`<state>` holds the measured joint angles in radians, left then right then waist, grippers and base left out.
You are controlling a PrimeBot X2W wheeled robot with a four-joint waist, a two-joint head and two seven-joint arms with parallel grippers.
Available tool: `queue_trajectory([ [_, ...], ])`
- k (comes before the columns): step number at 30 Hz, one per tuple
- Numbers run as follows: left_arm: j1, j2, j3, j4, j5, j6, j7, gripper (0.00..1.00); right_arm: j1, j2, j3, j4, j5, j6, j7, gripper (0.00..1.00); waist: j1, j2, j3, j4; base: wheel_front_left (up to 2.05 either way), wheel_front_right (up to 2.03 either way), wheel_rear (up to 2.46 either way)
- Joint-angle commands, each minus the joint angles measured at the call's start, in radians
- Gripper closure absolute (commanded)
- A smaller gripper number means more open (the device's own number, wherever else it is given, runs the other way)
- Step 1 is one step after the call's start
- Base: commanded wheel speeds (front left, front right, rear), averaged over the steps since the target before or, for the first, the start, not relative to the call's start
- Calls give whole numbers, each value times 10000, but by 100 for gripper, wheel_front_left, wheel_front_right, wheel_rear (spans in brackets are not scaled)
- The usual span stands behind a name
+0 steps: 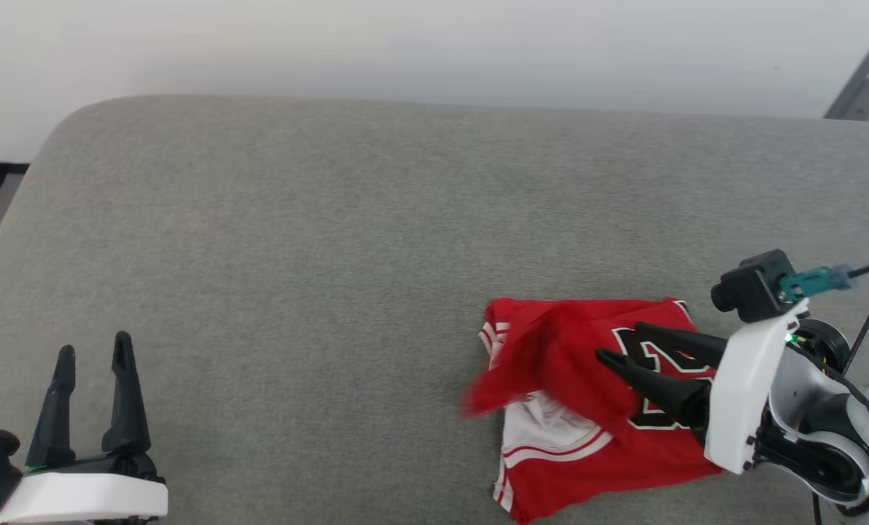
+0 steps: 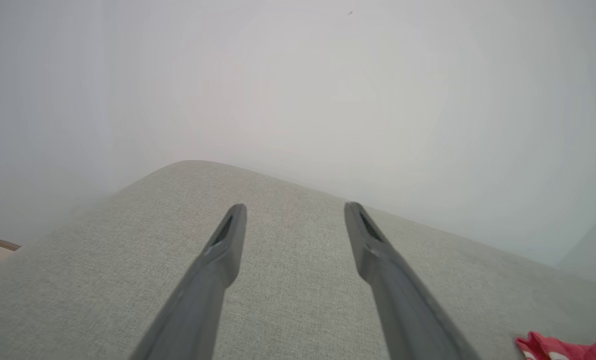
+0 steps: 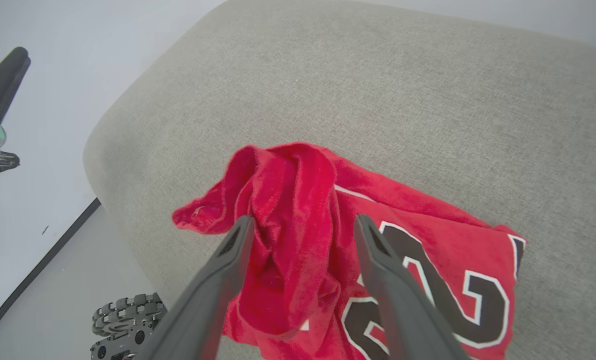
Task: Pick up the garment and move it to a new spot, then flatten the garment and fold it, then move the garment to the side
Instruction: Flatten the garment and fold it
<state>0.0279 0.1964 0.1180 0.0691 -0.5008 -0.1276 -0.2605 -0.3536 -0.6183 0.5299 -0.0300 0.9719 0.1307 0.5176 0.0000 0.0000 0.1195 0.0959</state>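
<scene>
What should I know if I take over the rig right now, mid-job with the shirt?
Left claw: open, over bare cushion, well apart from the shirt.
Right claw: open, just above the shirt; a raised red fold sits between its fingers, seemingly not gripped.
Shirt: rumpled on the right part of the cushion, numbers facing up.
Done: cannot tell if this is its new spot; it is neither flat nor folded.
Left: flatten it, fold it, move it aside.
</scene>
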Motion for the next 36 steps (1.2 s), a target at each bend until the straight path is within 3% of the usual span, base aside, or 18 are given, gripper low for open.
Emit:
queue_trajectory([
  [1,157,58,86,-41,-37,-37,-59,0,207,25,-131,-267,90,0,-69,0,0,0,-81,-171,0,0,0],
  [9,292,113,203,-123,37,-37,-56,0,704,36,-1136,-898,-397,0,-489,0,0,0,-279,-661,0,0,0],
  [15,426,166,339,-220,92,-37,-56,0,1073,115,-2041,-742,-1260,0,-1874,0,0,0,-400,-1016,0,0,0],
  [17,498,186,421,-258,148,-37,-56,0,1304,311,-2548,-468,-1641,0,-2907,0,0,0,-487,-1196,0,0,0],
  [26,896,237,516,-235,271,-38,-56,0,2167,626,-3397,936,-2621,0,-5521,0,0,0,-814,-1627,0,0,0],
  [36,1346,340,262,-186,307,-38,-56,0,2763,919,-3609,2391,-3595,0,-7383,0,0,0,-1124,-1752,0,0,0],
])
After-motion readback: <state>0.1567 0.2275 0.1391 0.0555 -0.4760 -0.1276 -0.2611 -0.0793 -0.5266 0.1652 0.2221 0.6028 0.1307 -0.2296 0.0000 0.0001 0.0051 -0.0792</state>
